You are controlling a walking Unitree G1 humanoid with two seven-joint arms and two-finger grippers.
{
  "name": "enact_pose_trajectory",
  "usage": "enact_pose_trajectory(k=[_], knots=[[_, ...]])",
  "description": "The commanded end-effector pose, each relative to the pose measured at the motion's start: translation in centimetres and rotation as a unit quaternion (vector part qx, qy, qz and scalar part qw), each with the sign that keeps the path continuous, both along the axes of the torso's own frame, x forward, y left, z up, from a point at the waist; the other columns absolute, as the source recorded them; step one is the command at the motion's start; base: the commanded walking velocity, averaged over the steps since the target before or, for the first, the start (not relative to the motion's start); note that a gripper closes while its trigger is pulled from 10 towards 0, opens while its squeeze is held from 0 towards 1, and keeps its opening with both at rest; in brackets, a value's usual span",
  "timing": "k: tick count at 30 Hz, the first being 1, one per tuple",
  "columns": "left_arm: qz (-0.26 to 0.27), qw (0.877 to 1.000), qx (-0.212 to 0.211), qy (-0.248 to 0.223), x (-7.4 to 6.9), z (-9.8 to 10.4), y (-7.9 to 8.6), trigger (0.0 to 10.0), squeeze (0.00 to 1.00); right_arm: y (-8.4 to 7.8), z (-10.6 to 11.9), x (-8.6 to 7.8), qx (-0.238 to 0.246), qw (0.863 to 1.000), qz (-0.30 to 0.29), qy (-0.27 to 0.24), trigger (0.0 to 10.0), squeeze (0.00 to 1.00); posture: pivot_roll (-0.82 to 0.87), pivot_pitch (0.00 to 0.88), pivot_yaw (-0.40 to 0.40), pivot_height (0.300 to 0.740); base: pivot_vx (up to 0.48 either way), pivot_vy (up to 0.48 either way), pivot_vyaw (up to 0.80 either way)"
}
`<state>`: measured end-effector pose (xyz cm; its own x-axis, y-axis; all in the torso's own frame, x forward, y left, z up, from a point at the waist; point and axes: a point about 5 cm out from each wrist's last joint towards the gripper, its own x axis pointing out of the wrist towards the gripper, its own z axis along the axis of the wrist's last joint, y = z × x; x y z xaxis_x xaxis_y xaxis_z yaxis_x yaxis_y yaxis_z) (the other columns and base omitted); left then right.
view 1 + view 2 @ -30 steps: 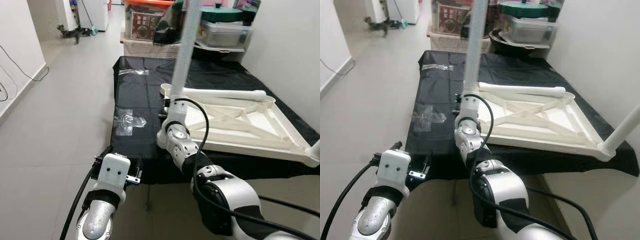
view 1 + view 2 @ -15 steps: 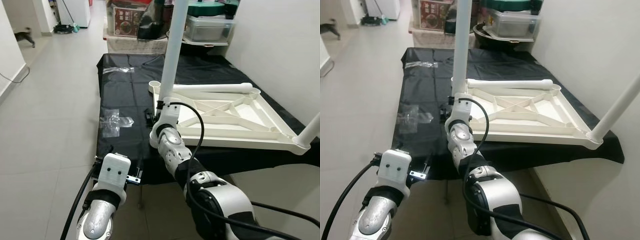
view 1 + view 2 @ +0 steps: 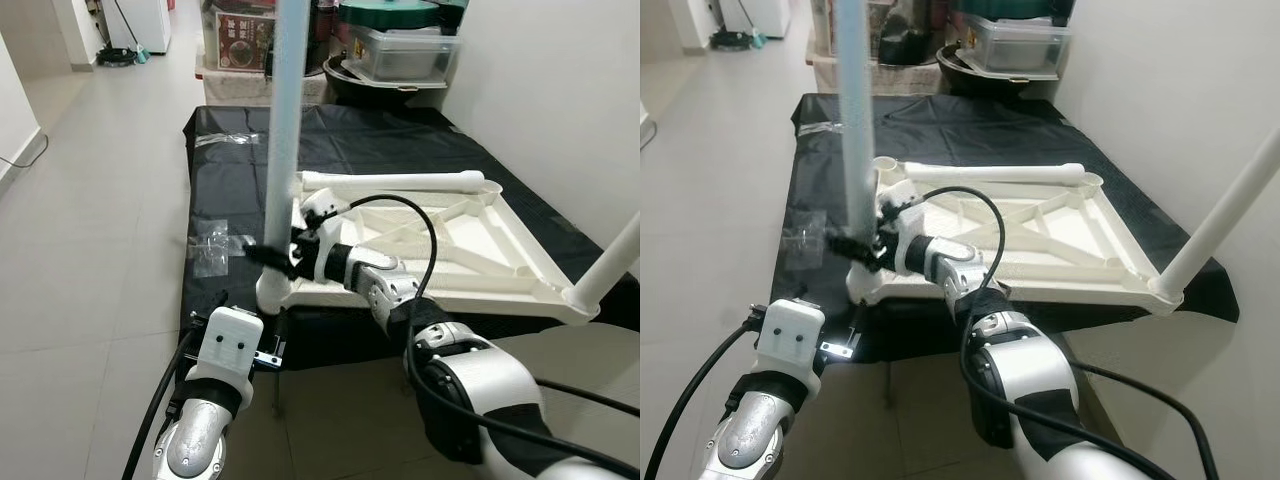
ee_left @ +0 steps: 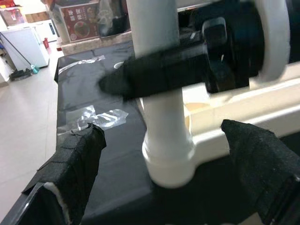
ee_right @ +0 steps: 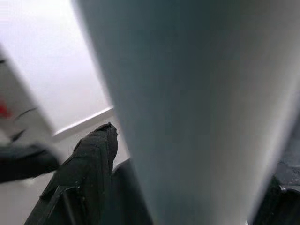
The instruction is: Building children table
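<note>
A white children's tabletop (image 3: 470,250) lies upside down on a black-covered platform (image 3: 230,190). One white table leg (image 3: 283,130) stands upright in the socket at its near left corner. My right gripper (image 3: 268,257) is open around this leg just above the socket, with a black finger (image 4: 159,75) crossing it. A second leg (image 3: 612,262) stands tilted at the near right corner. A third leg (image 3: 400,181) lies loose along the far edge. My left gripper (image 4: 164,187) is open at the platform's near edge, just in front of the socket, its fingers (image 4: 70,164) wide apart.
Storage boxes and a lidded tub (image 3: 400,50) are stacked beyond the platform's far end. A white wall (image 3: 560,90) runs along the right side. Tiled floor (image 3: 90,230) stretches on the left. A scrap of clear plastic (image 3: 212,250) lies on the black cover.
The head view has shifted. My right wrist has swung from pointing away to lying sideways over the tabletop, open around the leg. The left arm has not moved.
</note>
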<state>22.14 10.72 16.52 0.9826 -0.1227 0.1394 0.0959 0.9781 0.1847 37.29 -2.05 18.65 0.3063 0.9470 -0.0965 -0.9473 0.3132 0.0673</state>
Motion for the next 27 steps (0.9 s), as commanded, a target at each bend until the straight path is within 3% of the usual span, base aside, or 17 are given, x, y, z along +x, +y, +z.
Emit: enact_pose_trajectory(k=[1,2,3,4,6,8,9,12,16,17,18,20,21,22,23,24,27], knots=[[-0.004,1.0,0.005,0.0,0.0,0.0,-0.2,10.0,0.0,1.6,-0.4,-0.8,-0.033,0.998,0.049,0.002,10.0,0.0,0.1,0.034,-0.104,0.74,0.0,0.0,0.0],[-0.002,1.0,0.006,-0.002,0.0,0.0,-0.1,10.0,0.0,2.0,-0.3,-0.8,-0.04,0.998,0.049,-0.004,6.7,0.0,0.1,0.034,-0.104,0.74,0.0,0.0,0.0],[-0.002,1.0,0.006,-0.002,0.0,0.0,-0.1,10.0,0.0,2.0,-0.3,-0.8,-0.04,0.998,0.049,-0.004,6.7,0.0,0.1,0.034,-0.104,0.74,0.0,0.0,0.0],[-0.001,1.0,0.007,-0.002,0.0,0.0,-0.1,10.0,0.0,2.3,-0.1,-0.8,-0.039,0.998,0.04,-0.012,0.0,0.0,0.09,0.034,-0.106,0.74,0.0,0.0,0.0],[0.0,1.0,0.007,-0.002,0.0,0.0,0.0,10.0,0.0,2.4,0.1,-0.7,-0.037,0.999,0.033,-0.015,0.0,0.0,0.09,0.034,-0.106,0.74,0.0,0.0,0.0],[0.001,1.0,0.007,-0.002,0.0,0.1,0.0,10.0,0.0,2.4,0.7,0.4,-0.028,0.996,-0.08,-0.034,0.0,0.0,0.09,0.037,-0.107,0.74,0.0,0.0,0.0],[0.001,1.0,0.007,-0.002,0.0,0.1,0.0,10.0,0.0,2.4,0.7,0.4,-0.028,0.996,-0.08,-0.034,0.0,0.0,0.09,0.037,-0.107,0.74,0.0,0.0,0.0],[0.001,1.0,0.008,-0.001,0.1,-0.1,0.0,10.0,0.0,1.4,1.0,1.6,-0.025,0.974,-0.22,-0.044,0.0,0.0,0.09,0.038,-0.108,0.74,0.0,0.0,0.0],[0.001,1.0,0.008,-0.001,0.1,-0.1,0.0,10.0,0.0,1.4,1.0,1.6,-0.025,0.974,-0.22,-0.044,0.0,0.0,0.09,0.038,-0.108,0.74,0.0,0.0,0.0],[0.001,1.0,0.008,0.0,0.1,-0.1,0.0,10.0,0.0,0.4,0.9,2.3,-0.021,0.951,-0.306,-0.036,0.0,0.0,0.08,0.041,-0.102,0.74,0.0,0.0,0.0],[0.001,1.0,0.008,0.0,0.1,-0.1,0.0,10.0,0.0,0.4,0.9,2.3,-0.021,0.951,-0.306,-0.036,0.0,0.0,0.08,0.041,-0.102,0.74,0.0,0.0,0.0],[0.0,1.0,0.007,0.002,0.0,-0.3,-0.1,10.0,0.0,-2.6,-0.2,3.1,0.008,0.853,-0.521,0.024,0.0,0.0,0.08,0.043,-0.099,0.74,0.0,0.0,0.0],[0.0,1.0,0.007,0.002,0.0,-0.3,-0.1,10.0,0.0,-2.6,-0.2,3.1,0.008,0.853,-0.521,0.024,0.0,0.0,0.08,0.043,-0.099,0.74,0.0,0.0,0.0],[0.0,1.0,0.008,0.003,0.0,-0.3,-0.1,10.0,0.0,-3.4,-0.9,3.0,0.019,0.81,-0.584,0.056,0.0,0.0,0.08,0.043,-0.099,0.74,0.0,0.0,0.0],[0.0,1.0,0.008,0.003,0.0,-0.3,0.0,10.0,0.0,-3.4,-1.7,2.6,0.031,0.781,-0.617,0.09,0.0,0.0,0.08,0.043,-0.099,0.74,0.0,0.0,0.0],[0.001,1.0,0.008,0.004,-0.1,-0.3,0.0,10.0,0.0,-2.7,-2.2,2.3,0.039,0.768,-0.629,0.111,0.0,0.0,0.09,0.05,-0.101,0.74,0.0,0.0,0.0],[0.002,1.0,0.008,0.004,-0.1,-0.4,0.0,10.0,0.0,-1.4,-2.4,1.8,0.049,0.767,-0.627,0.129,0.0,0.0,0.09,0.05,-0.101,0.74,0.0,0.0,0.0]])
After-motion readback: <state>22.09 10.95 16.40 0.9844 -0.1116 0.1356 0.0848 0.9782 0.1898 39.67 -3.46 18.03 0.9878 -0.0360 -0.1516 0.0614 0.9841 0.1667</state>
